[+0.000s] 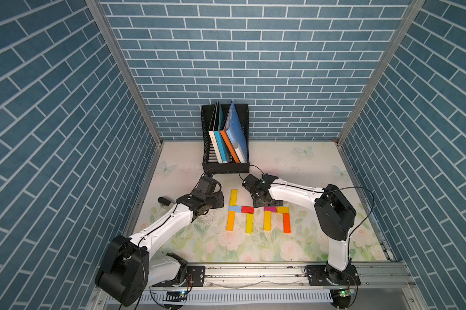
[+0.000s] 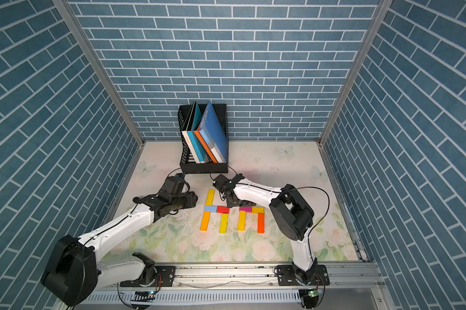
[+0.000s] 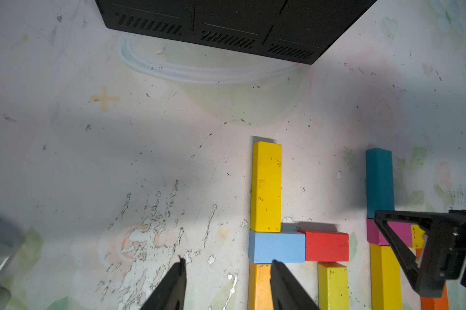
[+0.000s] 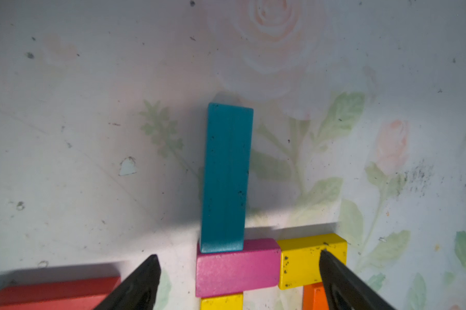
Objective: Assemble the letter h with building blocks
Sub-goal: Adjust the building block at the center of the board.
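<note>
Floral mat (image 1: 253, 249) under blue brick-pattern walls (image 1: 253, 67). Over it the right gripper (image 4: 237, 254) has its fingers (image 4: 146, 271) spread wide and empty, straddling the magenta block (image 4: 237, 268) without visibly touching it. Just ahead the teal block (image 4: 226, 174) lies flat, its near end meeting the magenta; whether it rides up on that edge I cannot tell. Beside the magenta sits a short yellow (image 4: 304, 260), with an orange leg (image 1: 286, 222) and a long yellow (image 1: 267, 220) below, making a second h shape. The left gripper (image 3: 229, 264) is part open, its fingers (image 3: 280, 273) holding nothing, one tip over the light blue block (image 3: 276, 247). That block, the yellow stem (image 3: 266, 188), the red block (image 3: 325, 245), an orange piece (image 1: 230, 220) and a yellow leg (image 1: 249, 223) form the h (image 1: 238, 208), apparently complete. What remains, I judge: perhaps squaring the teal, then drawing both arms clear
</note>
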`<action>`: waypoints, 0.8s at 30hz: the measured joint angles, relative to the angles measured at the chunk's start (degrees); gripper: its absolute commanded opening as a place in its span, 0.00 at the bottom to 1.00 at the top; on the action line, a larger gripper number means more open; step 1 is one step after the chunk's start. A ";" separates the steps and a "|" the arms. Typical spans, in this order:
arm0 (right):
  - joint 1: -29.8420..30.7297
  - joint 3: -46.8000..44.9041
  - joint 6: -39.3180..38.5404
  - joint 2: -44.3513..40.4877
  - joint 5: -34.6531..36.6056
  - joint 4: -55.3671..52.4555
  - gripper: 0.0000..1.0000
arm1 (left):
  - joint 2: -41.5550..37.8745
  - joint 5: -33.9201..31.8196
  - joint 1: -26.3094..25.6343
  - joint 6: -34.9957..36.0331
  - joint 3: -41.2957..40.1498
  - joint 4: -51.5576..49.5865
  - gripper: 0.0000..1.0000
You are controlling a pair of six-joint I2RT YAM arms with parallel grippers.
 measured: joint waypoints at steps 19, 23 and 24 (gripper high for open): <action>0.26 -2.60 0.50 1.38 0.04 -0.20 0.90 | 0.00 -0.07 0.00 0.00 0.00 0.00 0.55; 0.31 -3.02 0.94 1.38 0.24 -0.13 0.90 | 0.00 -0.07 0.00 0.00 0.00 0.00 0.55; 0.31 -3.02 0.94 1.38 0.26 -0.11 0.90 | 0.00 -0.07 0.00 0.00 0.00 0.00 0.55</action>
